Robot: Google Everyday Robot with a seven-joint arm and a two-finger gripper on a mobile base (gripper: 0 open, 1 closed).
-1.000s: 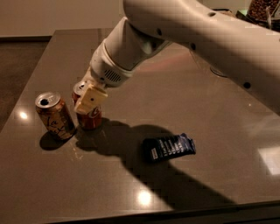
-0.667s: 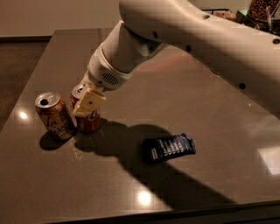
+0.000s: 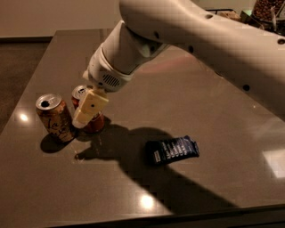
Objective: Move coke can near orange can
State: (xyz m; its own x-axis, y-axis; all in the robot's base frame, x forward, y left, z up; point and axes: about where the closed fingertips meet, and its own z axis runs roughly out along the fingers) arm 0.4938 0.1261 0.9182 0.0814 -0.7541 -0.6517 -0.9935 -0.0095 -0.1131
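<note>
The coke can point(image 3: 94, 123), red with a silver top, stands on the table point(image 3: 187, 98) at the left. The orange can point(image 3: 55, 117), tan-gold with dark lettering, stands upright just to its left with a small gap between them. My gripper point(image 3: 89, 107) reaches down from the upper right and is around the upper part of the coke can, hiding most of its front. The white arm point(image 3: 191, 35) spans the top of the view.
A dark blue snack packet point(image 3: 173, 150) lies flat on the table to the right of the cans. The table's left edge runs close behind the orange can and its front edge is along the bottom. Jars stand at the far top right corner point(image 3: 267, 9).
The arm's wrist has barely moved. The gripper stays at the coke can. Both cans and the packet are where they were.
</note>
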